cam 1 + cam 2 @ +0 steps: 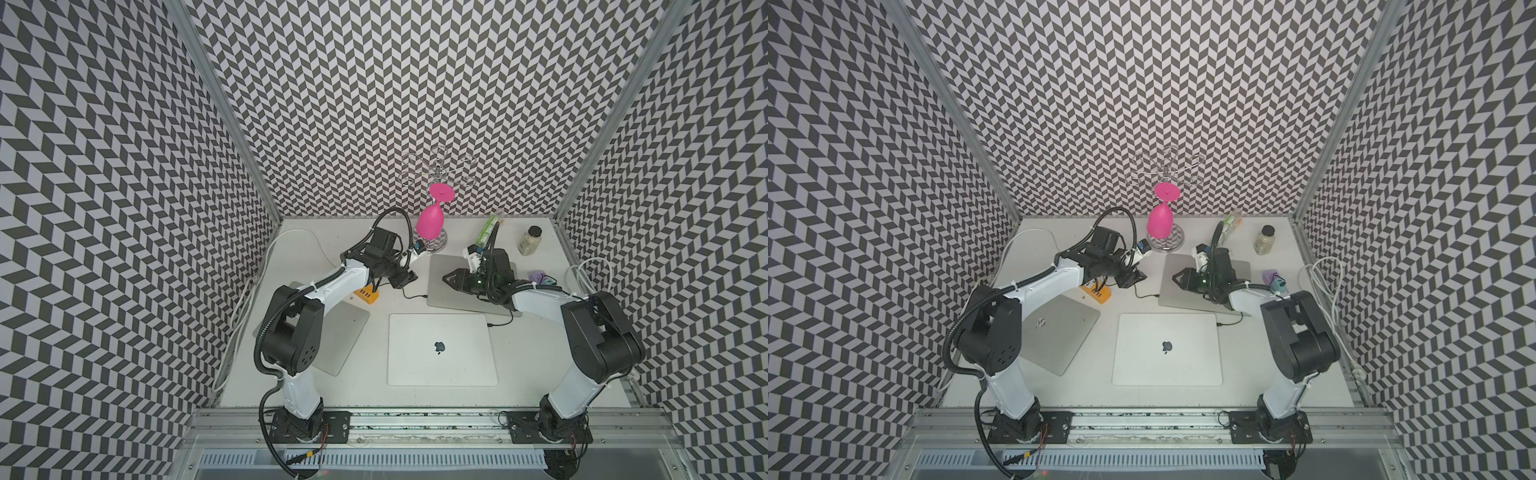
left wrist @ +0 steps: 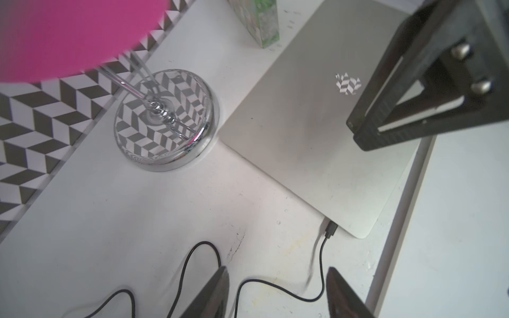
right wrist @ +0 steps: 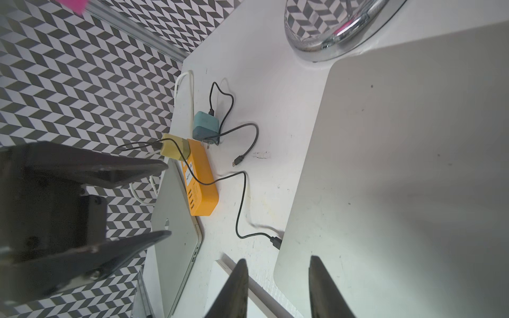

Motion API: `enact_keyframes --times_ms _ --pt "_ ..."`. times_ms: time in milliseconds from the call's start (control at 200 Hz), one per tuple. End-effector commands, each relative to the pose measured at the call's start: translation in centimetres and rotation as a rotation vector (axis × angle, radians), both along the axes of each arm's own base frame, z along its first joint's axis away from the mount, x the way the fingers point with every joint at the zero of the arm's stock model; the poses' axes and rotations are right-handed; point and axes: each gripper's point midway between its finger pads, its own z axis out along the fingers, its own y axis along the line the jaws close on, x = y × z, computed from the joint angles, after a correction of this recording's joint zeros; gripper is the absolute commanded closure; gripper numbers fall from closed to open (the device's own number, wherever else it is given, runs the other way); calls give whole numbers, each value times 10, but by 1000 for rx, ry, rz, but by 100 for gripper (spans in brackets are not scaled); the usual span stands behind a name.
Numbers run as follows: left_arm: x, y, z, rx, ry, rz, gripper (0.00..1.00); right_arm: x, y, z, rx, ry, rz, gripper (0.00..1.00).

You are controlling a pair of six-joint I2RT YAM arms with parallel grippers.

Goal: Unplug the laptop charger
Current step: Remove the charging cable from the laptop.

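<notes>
A black charger cable's plug sits in the edge of the back silver laptop. The cable runs across the table to a yellow charger plugged into the orange power strip. A teal charger lies loose beside the strip with its prongs bare. My left gripper is open just above the table. The black cable lies between its fingers, untouched. My right gripper hangs open and empty over the back laptop's near corner.
A pink glass hangs upside down on a chrome rack whose base stands beside the back laptop. A white laptop lies in front and another silver laptop under the left arm. A jar and a green packet stand at the back.
</notes>
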Motion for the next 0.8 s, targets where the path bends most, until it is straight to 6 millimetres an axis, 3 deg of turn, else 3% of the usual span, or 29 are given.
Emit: enact_keyframes --times_ms 0,210,546,796 --pt "3 -6 -2 88 -186 -174 39 7 6 9 54 -15 23 65" --pt "-13 -8 -44 159 -98 -367 43 2 3 -5 51 24 40 65" --pt "-26 -17 -63 130 18 -482 48 -10 2 -14 76 69 68 68" --pt "-27 -28 -78 209 -49 -477 59 -21 6 -22 122 101 97 74"
